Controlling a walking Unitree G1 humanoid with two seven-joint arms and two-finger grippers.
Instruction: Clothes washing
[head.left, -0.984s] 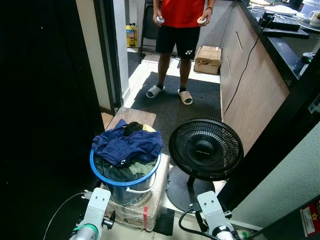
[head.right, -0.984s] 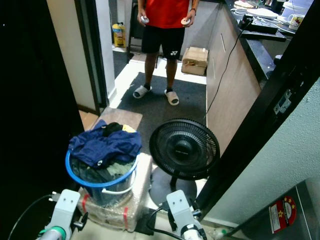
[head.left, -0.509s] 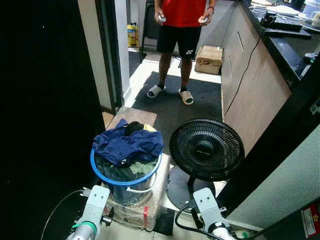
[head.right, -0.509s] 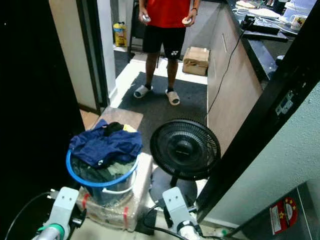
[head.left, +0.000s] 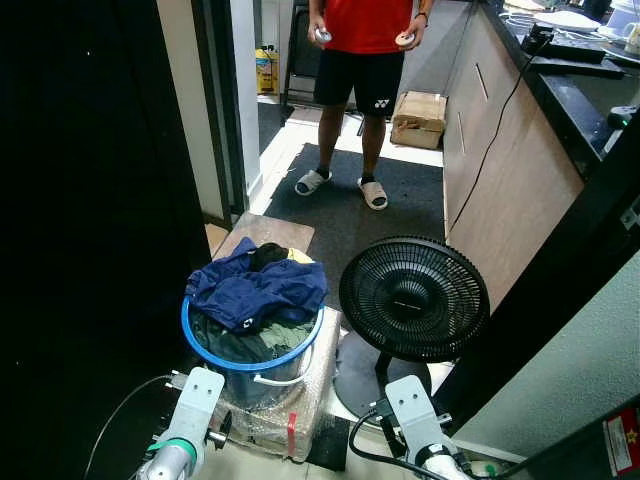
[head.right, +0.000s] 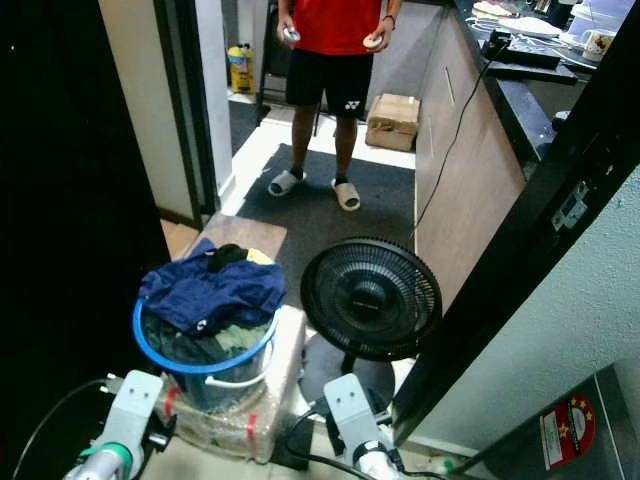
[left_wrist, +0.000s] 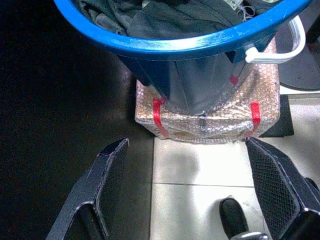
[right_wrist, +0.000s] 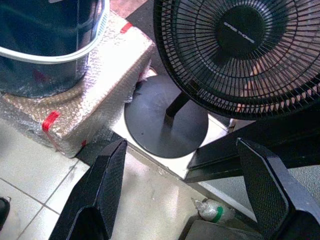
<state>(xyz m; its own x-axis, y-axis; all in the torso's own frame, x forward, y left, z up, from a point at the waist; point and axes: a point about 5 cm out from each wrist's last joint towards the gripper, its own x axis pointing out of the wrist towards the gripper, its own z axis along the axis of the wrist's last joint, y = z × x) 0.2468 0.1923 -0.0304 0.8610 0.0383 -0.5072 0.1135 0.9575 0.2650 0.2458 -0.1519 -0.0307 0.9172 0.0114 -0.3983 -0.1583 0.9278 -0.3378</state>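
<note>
A blue-rimmed bucket (head.left: 250, 352) heaped with clothes stands on a bubble-wrapped box (head.left: 290, 400) on the floor just ahead. A dark blue garment (head.left: 255, 292) lies on top of the heap, with greenish clothes under it. My left gripper (left_wrist: 186, 141) hangs low in front of the box, open and empty, its fingers (left_wrist: 111, 170) spread wide below the bucket's rim (left_wrist: 200, 42). My right gripper (right_wrist: 181, 142) is open and empty too, above the tiles near the fan's base (right_wrist: 165, 120). Both silver arms show at the bottom edge of the eye views.
A black floor fan (head.left: 413, 298) stands right beside the bucket. A person (head.left: 362, 60) in a red shirt stands on the dark mat beyond, by a cardboard box (head.left: 417, 118). A counter (head.left: 510, 140) runs along the right; a dark wall and a door frame (head.left: 215, 110) close the left.
My right arm has drifted slightly to the left. The bucket, the fan and the person stay where they were.
</note>
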